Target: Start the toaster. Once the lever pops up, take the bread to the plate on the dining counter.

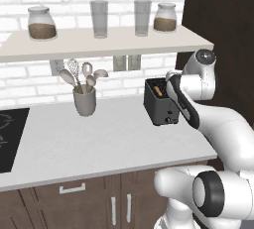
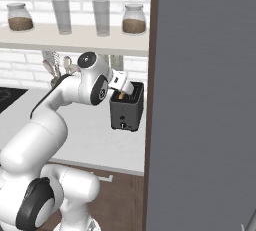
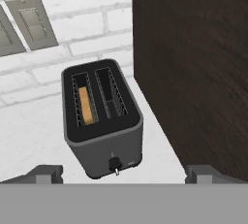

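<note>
one bread (image 3: pixel 86 105) slice inside toaster (image 3: pixel 101 121)

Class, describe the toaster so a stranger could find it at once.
Follow the grey worktop to its right end, beside the dark wood panel. The toaster stands there: a small dark box with two top slots, unlike the pale utensil cup further left.

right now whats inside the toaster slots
One slot of the toaster holds the bread, only its tan top edge visible; the rest is hidden. The other slot shows only wire guides.
</note>
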### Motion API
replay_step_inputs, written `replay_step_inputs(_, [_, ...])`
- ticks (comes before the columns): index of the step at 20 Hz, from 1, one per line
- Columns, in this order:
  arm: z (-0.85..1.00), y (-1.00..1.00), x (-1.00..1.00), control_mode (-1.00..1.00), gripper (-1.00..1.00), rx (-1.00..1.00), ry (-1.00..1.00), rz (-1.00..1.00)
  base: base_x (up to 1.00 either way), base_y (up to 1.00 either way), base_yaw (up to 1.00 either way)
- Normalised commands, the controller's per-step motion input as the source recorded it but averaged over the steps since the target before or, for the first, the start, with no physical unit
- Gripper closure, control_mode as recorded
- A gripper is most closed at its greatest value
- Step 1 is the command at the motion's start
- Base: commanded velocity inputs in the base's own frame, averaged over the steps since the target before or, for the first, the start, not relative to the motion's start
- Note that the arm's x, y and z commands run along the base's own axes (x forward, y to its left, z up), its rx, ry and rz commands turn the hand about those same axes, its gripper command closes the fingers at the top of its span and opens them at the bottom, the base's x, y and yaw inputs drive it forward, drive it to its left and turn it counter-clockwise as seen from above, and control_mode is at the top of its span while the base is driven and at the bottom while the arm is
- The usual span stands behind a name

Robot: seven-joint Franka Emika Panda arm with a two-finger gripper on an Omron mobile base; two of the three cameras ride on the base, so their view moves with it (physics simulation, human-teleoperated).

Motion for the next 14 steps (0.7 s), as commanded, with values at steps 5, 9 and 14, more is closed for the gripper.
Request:
replay_step_inputs(5, [0.0, 0.0, 0.0, -1.0, -1.0, 0.0, 0.0, 0.0, 0.0, 0.0, 0.0])
replay_step_inputs(9, [0.0, 0.0, 0.0, -1.0, -1.0, 0.0, 0.0, 0.0, 0.0, 0.0, 0.0])
replay_step_inputs(14, [0.0, 0.0, 0.0, -1.0, -1.0, 0.0, 0.0, 0.0, 0.0, 0.0, 0.0])
